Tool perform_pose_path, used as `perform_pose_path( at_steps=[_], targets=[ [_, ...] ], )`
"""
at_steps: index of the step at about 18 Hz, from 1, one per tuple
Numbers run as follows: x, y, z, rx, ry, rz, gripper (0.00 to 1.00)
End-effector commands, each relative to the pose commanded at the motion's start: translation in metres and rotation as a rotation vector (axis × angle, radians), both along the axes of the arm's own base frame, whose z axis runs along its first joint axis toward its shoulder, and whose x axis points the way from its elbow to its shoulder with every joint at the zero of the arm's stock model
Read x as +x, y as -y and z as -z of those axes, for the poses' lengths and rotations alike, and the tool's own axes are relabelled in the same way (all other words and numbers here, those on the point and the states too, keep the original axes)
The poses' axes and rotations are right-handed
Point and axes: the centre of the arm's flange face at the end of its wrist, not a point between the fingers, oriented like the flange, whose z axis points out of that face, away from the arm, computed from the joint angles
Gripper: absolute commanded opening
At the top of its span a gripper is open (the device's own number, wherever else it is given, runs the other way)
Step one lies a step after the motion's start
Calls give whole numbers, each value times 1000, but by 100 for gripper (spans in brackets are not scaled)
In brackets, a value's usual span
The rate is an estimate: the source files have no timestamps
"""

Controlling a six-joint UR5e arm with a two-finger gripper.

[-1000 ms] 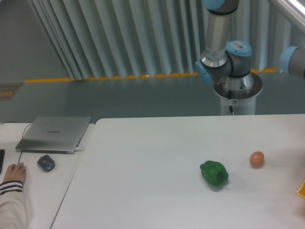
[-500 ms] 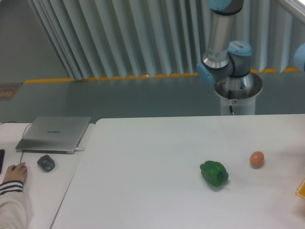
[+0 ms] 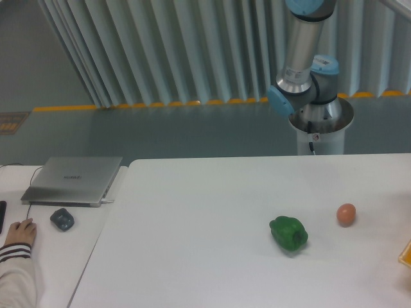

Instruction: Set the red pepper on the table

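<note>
The claw is out of view; only the arm's base and lower joints (image 3: 307,77) show at one o'clock, so whether it is apart or together cannot be told. The red pepper is nowhere in view either. On the desk (image 3: 192,244), a green pepper (image 3: 288,233) lies at four o'clock, an orange-brown ball (image 3: 346,214) just past it towards three. A pepper of this kind is probably light, hollow and glossy, so a gentle hold across the lobes suits best.

We see the big white table (image 3: 192,244), smooth and flat. We cannot see the red pepper anywhere.
</note>
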Motion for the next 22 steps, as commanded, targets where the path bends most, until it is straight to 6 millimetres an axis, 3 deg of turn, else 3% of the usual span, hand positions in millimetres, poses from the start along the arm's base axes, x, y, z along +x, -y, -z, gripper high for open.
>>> perform_pose_path(
  at_steps=[3, 22],
  targets=[
    [-5, 4, 9, 10, 17, -11, 100],
    [-11, 12, 16, -6, 39, 40, 100]
  ],
)
